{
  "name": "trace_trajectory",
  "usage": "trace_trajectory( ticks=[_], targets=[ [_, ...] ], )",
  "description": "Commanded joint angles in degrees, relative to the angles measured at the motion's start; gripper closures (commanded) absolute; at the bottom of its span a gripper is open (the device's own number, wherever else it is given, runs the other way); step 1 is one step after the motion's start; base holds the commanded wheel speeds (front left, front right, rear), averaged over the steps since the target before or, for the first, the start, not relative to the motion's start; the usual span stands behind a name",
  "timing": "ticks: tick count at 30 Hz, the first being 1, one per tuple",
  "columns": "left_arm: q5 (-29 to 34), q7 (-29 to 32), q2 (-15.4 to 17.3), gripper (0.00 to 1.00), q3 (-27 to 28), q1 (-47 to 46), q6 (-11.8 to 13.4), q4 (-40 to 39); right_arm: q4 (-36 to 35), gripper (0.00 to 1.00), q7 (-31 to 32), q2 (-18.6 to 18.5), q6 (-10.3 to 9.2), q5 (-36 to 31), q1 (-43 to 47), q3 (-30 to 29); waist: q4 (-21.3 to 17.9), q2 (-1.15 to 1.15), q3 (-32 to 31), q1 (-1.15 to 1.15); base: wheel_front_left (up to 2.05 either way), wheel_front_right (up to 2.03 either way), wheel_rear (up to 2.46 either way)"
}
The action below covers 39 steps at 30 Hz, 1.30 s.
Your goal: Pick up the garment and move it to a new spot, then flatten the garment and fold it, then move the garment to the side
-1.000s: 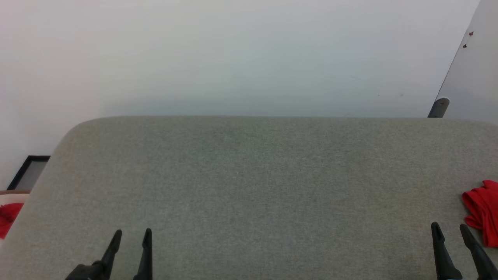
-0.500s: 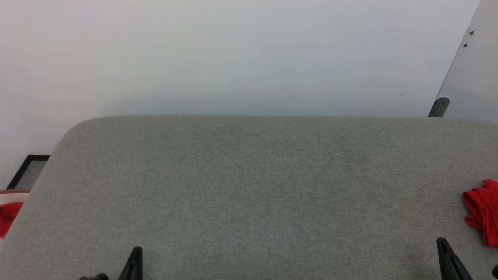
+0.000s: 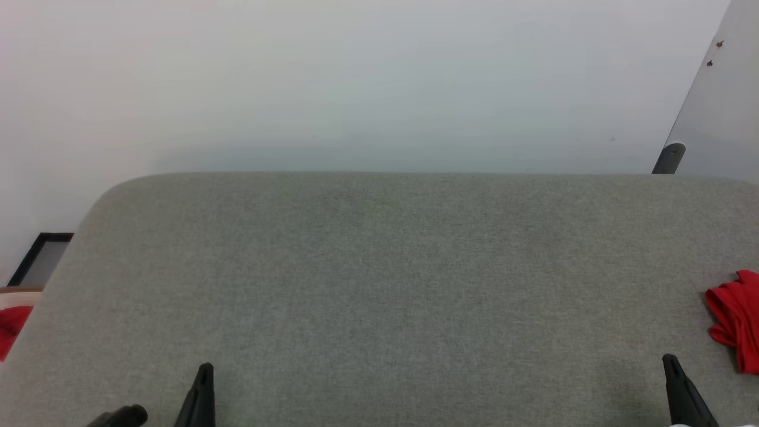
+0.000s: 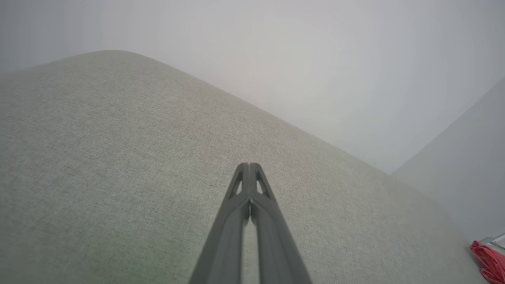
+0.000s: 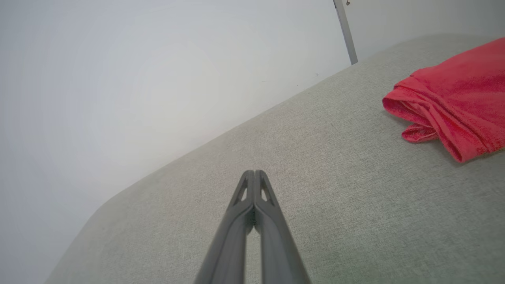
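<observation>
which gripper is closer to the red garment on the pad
The right gripper; the garment lies bunched near it at the grey pad's right edge, the left gripper far across.

One grey padded surface (image 3: 379,284) spans the scene. Two grippers show at its near edge: the left gripper (image 3: 204,370) at the near left and the right gripper (image 3: 670,360) at the near right, each with two fingers. One red garment (image 3: 732,317) lies bunched at the right edge. One more red patch (image 3: 9,323) shows off the surface at the left; what it is cannot be told. One black frame (image 3: 35,261) lies just beyond it. One grey post (image 3: 670,159) rises at the far right, and the pale panel (image 3: 729,107) beside it carries two small brown marks (image 3: 719,44).
</observation>
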Motion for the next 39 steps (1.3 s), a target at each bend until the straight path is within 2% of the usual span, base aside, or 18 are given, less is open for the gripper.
trace_trajectory(
  ticks=[1,39],
  targets=[
    [-2.4,0.4,0.2,1.0,0.4,-1.7,-0.1,-0.8,-0.5,1.0,0.3,0.0,0.0,2.4,-2.0,-0.5,0.0,0.0,0.1,0.0,0.0,0.0,0.0],
    [-29.5,7.9,-1.4,1.0,1.9,-6.3,-0.2,-0.4,2.5,1.0,5.6,2.5,0.0,26.0,-7.5,-1.7,-0.5,0.0,1.7,0.0,0.0,0.0,0.0]
  ],
)
